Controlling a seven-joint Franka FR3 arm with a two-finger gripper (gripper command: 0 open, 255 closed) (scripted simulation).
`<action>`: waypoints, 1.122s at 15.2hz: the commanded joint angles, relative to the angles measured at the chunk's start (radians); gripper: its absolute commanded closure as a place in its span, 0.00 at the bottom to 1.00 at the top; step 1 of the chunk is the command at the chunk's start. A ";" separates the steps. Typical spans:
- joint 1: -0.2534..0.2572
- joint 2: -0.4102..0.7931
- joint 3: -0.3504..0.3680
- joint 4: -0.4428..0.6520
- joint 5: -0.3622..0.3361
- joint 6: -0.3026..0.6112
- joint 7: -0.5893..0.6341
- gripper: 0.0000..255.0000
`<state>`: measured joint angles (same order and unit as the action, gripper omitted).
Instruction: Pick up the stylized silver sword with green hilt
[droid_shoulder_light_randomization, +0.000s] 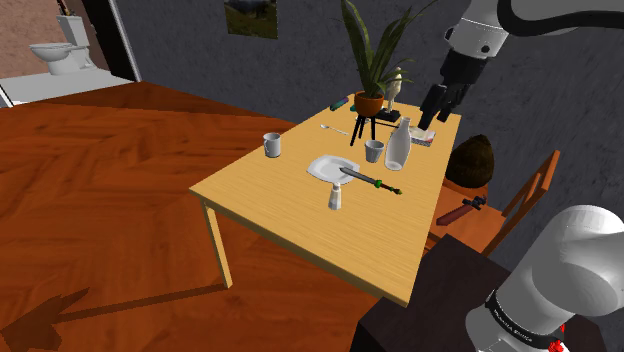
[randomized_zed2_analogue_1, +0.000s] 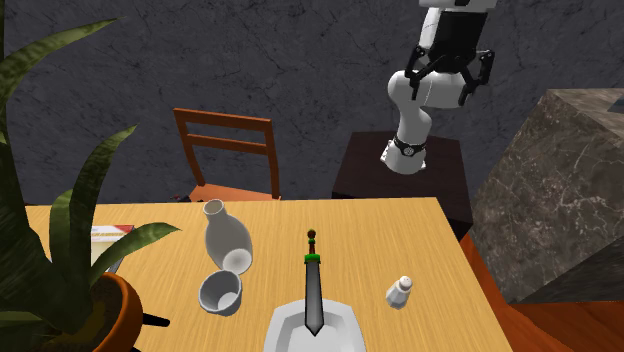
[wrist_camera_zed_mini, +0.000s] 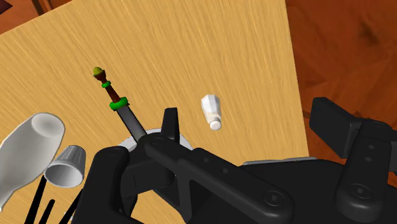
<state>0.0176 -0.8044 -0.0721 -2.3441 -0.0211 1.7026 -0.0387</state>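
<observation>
The sword (droid_shoulder_light_randomization: 372, 181) lies flat on the wooden table (droid_shoulder_light_randomization: 290, 205), with a grey blade, green guard, brown grip and olive pommel. Its blade tip rests on a white plate (droid_shoulder_light_randomization: 320, 167). The second exterior view shows the sword (randomized_zed2_analogue_1: 313, 285) pointing its tip onto the plate (randomized_zed2_analogue_1: 283, 330). My black gripper (droid_shoulder_light_randomization: 430, 118) hangs open high above the table's far side, well apart from the sword. That gripper (randomized_zed2_analogue_1: 447, 85) shows spread fingers with nothing between them. In the wrist view the sword (wrist_camera_zed_mini: 119, 106) lies below and ahead of the gripper (wrist_camera_zed_mini: 235, 172).
A white vase (droid_shoulder_light_randomization: 398, 145), a grey cup (droid_shoulder_light_randomization: 374, 150), a salt shaker (droid_shoulder_light_randomization: 335, 197) and a mug (droid_shoulder_light_randomization: 271, 145) stand around the plate. A potted plant (droid_shoulder_light_randomization: 372, 70) sits at the far end. A wooden chair (droid_shoulder_light_randomization: 520, 200) stands beside the table.
</observation>
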 joint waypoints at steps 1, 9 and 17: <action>0.000 0.000 0.000 0.000 0.000 0.000 0.000 0.00; -0.004 0.164 -0.081 -0.096 -0.067 0.251 -0.130 0.00; 0.000 0.411 -0.164 -0.101 -0.105 0.500 -0.257 0.00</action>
<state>0.0165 -0.4263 -0.2252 -2.4445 -0.1227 2.1681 -0.2780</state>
